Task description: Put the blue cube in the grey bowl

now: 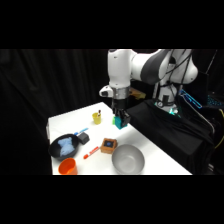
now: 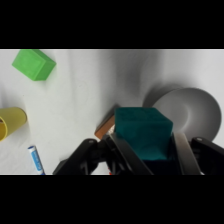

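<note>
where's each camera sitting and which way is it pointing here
Side view: fixed beside the table, looking across and down at the white table; the arm's white links and base show at upper right.
Wrist view: mounted on the wrist, looking down past the gripper; its black linkage and fingers rise from the bottom edge.
Shared: the blue cube held in the gripper, the grey bowl, the yellow cup.
</note>
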Available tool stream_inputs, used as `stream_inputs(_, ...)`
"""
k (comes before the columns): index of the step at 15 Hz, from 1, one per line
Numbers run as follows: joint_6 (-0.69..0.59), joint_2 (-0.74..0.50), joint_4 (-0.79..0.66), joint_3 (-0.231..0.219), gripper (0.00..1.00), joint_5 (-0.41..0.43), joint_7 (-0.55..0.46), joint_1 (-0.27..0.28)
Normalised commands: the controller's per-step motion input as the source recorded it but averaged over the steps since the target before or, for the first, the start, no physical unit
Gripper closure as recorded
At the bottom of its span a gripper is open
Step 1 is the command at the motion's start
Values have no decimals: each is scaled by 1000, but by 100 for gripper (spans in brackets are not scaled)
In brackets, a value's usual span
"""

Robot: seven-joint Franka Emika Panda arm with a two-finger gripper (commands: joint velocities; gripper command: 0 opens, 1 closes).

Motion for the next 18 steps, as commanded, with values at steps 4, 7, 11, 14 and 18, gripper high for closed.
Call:
stream_inputs(4, 24, 173, 224, 83, 74, 155, 47, 93)
stream_inputs(7, 119, 262, 226, 63, 74, 107, 45, 86)
stream_inputs(11, 244, 311, 211, 29, 74, 63, 44, 68)
stream_inputs(14, 228, 322, 214, 17, 74, 78, 36, 59)
stream_inputs(18, 185, 298, 217, 26, 74, 111, 29, 64)
